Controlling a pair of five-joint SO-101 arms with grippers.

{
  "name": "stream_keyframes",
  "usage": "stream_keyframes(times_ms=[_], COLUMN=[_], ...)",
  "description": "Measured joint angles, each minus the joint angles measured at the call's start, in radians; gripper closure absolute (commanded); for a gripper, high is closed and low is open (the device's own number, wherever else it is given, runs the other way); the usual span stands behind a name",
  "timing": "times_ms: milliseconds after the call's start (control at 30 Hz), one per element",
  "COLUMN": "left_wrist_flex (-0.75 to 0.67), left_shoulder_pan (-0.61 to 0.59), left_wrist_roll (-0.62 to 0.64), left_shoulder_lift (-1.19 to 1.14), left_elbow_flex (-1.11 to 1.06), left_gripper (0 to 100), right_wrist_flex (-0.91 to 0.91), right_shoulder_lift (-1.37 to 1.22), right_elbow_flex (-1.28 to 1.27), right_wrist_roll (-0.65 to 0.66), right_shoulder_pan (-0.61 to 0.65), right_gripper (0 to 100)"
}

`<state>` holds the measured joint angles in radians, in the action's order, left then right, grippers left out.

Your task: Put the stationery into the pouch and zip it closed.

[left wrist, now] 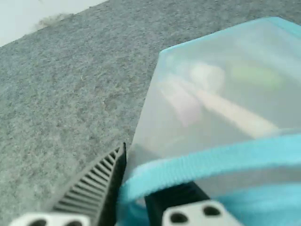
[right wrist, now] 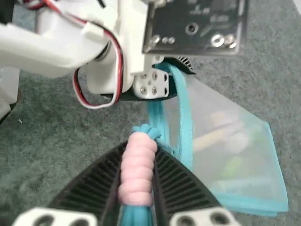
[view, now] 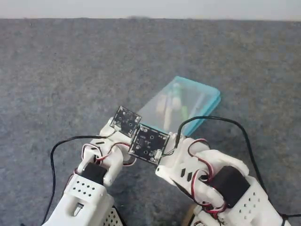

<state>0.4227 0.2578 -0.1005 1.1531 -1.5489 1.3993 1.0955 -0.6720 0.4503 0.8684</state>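
Right now my right claw [right wrist: 140, 149] is pinching the pink zipper pull [right wrist: 137, 179] tightly between its jaws, while my left claw [left wrist: 134, 188] is clamping the teal edge of the pouch [left wrist: 211, 94]. The translucent pouch is held with its zipper edge raised above the grey bench [left wrist: 61, 94] just ahead of both arms, with the stationery [left wrist: 235, 117] showing inside it.

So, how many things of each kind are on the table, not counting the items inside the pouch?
pouch: 1
pink zipper pull: 1
grippers: 2, the left gripper and the right gripper
Total: 4
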Motion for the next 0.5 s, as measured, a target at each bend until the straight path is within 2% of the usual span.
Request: stream_keyframes(times_ms=[233, 500], left_wrist_flex=[0.098, 0.135], left_shoulder_pan=[-0.115, -0.043], left_wrist_roll=[0.072, 0.074], left_shoulder_lift=[0.000, 0.000], left_elbow_flex=[0.055, 0.058], left_gripper=[99, 99], right_wrist_flex=[0.018, -0.137], right_shoulder_lift=[0.000, -0.037], right_elbow_flex=[0.000, 0.000], right_wrist_roll=[0.005, 0.005], right_shoulder_pan=[0.000, 0.000], right_gripper=[99.2, 99.1])
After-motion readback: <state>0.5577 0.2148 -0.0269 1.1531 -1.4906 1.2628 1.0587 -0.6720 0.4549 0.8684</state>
